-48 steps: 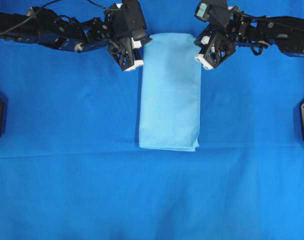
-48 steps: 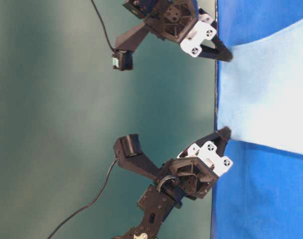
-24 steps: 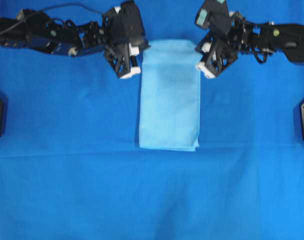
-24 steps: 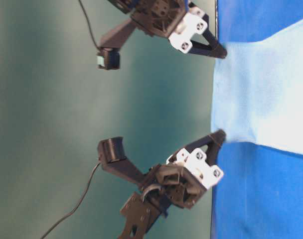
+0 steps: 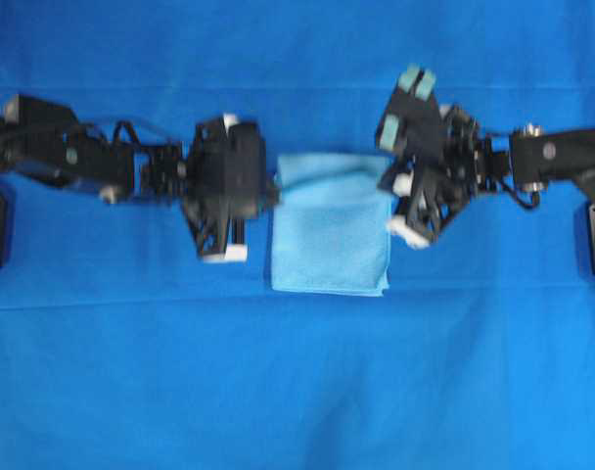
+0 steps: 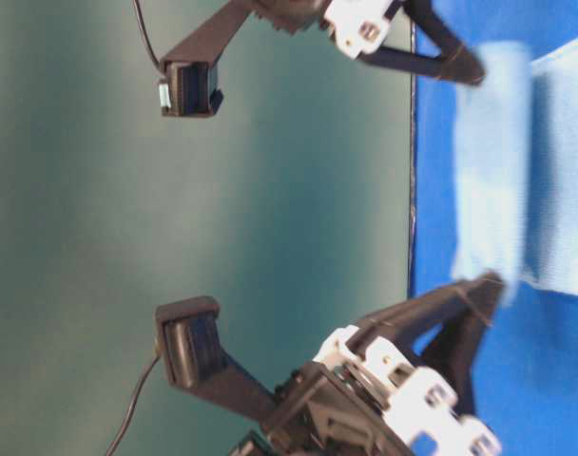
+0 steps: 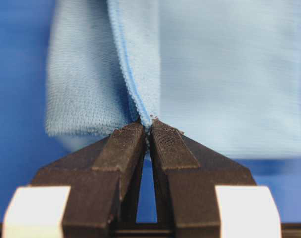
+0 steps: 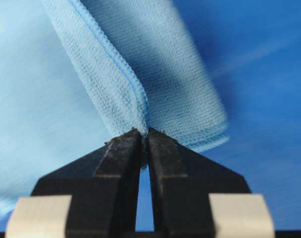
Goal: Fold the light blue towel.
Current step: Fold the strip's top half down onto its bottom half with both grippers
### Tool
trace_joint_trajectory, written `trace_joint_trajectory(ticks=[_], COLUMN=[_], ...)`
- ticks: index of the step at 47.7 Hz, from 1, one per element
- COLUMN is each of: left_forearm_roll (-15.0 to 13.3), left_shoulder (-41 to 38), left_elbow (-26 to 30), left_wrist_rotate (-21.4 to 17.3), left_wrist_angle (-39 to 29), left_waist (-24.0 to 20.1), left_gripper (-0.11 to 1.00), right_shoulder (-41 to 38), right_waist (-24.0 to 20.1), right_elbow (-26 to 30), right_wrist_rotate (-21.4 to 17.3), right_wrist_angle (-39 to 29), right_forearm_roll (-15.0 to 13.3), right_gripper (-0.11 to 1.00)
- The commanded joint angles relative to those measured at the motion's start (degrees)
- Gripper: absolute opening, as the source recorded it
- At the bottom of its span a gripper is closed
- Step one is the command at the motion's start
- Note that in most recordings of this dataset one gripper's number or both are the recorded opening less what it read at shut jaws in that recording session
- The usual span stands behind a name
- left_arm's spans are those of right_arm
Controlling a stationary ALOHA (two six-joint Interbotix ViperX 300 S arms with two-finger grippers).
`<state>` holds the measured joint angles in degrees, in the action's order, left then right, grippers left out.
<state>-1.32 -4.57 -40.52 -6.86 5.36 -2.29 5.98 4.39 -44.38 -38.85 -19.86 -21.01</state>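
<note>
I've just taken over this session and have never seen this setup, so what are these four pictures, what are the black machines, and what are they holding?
The black machines are two robot arms. Each ends in a pinching tool with two dark fingers.

The overhead picture looks straight down: the left tool and right tool sit at either side of the light blue towel, which lies on a darker blue table cloth.

The table-level picture is taken low from the side and appears turned sideways; it shows both tools lifting one end of the towel over the rest.

The last two are cameras mounted on the arms, looking along the fingers. In the left wrist picture the fingers are shut on a towel corner. The right wrist picture shows the same: fingers pinching the other corner.
</note>
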Motion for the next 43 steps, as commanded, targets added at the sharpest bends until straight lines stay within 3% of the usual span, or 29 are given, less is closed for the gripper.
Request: trace_joint_trajectory(ticks=[1,15,43], left_forearm_roll=[0.0,0.0,0.0], left_shoulder=[1.32,-0.62,-2.37], left_elbow=[0.26,-0.09,0.26], left_wrist_rotate=[1.14,4.13,4.13], left_wrist_angle=[0.0,-0.18,4.48], left_waist=[2.72,6.86,7.21], left_gripper=[0.03,0.03,0.03], right_shoulder=[1.23,0.62,-2.29], right_waist=[-2.46,-8.44,-8.53], right_elbow=[0.18,0.09,0.18], right_wrist_rotate=[-1.58,-4.48,-4.57], right_wrist_angle=[-0.97,-2.2,2.64], right_forearm_roll=[0.09,0.09,0.09], right_gripper=[0.05,0.05,0.06])
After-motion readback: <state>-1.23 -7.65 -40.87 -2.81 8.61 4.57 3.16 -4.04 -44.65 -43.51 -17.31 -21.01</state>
